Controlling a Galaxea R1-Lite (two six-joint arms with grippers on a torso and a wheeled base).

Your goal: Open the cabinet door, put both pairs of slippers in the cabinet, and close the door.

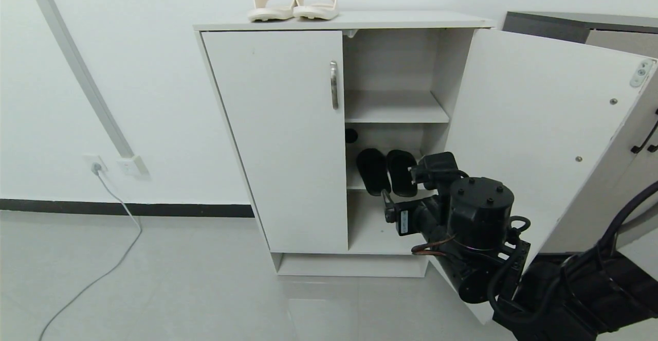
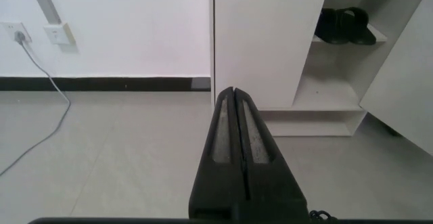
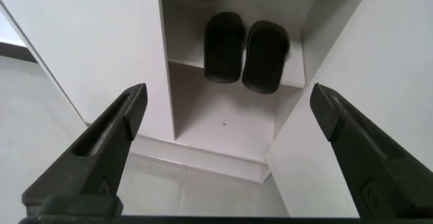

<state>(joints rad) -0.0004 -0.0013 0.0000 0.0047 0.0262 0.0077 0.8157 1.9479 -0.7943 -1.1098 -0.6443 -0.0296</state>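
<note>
A white cabinet point(image 1: 272, 140) stands against the wall, its left door shut and its right door point(image 1: 534, 135) swung wide open. A cream pair of slippers point(image 1: 293, 4) lies on the cabinet top. A black pair of slippers point(image 1: 386, 172) point(image 3: 245, 55) point(image 2: 345, 26) rests on the middle shelf inside. My right gripper point(image 1: 400, 189) point(image 3: 228, 92) is open and holds nothing, just in front of the opening and slightly below the black pair. My left gripper point(image 2: 233, 92) is shut on nothing, well above the floor, pointing toward the cabinet's left door.
The upper shelf point(image 1: 393, 107) and the bottom compartment point(image 1: 375, 233) hold nothing. A wall socket point(image 1: 95, 166) with a cable point(image 1: 118, 258) trailing over the floor is at the left. A grey cabinet point(image 1: 576, 24) stands behind the open door. There is open tiled floor point(image 1: 180, 289) in front.
</note>
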